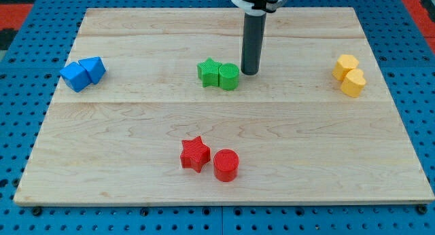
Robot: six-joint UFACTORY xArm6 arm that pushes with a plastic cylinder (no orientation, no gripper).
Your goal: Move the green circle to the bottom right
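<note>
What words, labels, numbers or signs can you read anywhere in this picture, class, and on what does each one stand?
None: no readable text anywhere.
The wooden board, my tip beside the green circle, the green star, and the red, blue and yellow blocks all carry no markings.

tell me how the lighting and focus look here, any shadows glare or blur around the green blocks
Camera view: even, soft light, with only faint short shadows under the green circle and green star. No strong glare on the wooden board. Everything looks sharp, including my tip, which sits just to the view's right of the green circle. The rod's top is cut off by the view's top edge.
</note>
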